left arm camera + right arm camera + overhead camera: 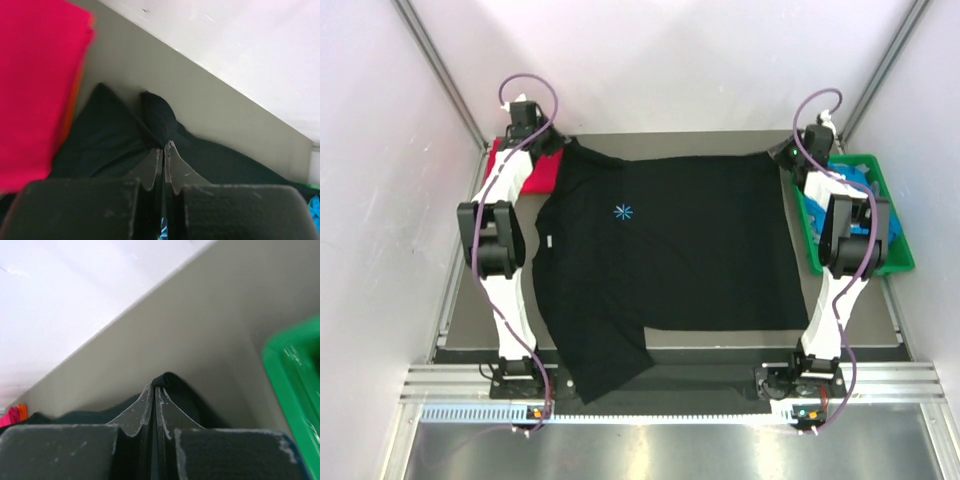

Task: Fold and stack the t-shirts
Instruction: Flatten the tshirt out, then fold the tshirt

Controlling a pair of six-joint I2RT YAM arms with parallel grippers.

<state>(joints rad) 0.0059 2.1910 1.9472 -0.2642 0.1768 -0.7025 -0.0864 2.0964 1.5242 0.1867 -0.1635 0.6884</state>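
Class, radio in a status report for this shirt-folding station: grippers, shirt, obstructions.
Grippers: left gripper and right gripper shut on black t-shirt, far edge. Shirt spread out, unfolded. Nearby: magenta shirt by left, green crate by right.

- I am working inside a booth of plain white walls (670, 60), which are closing in at the back and on both sides.
- Slanting metal posts (440, 70) are running up the two back corners.
- A flat grey table (700, 140) is filling the middle, its far edge meeting the back wall.
- An aluminium rail (445, 382) is lying across the near edge.
- Below it, a shiny metal sheet (670, 450) is catching soft, even light.
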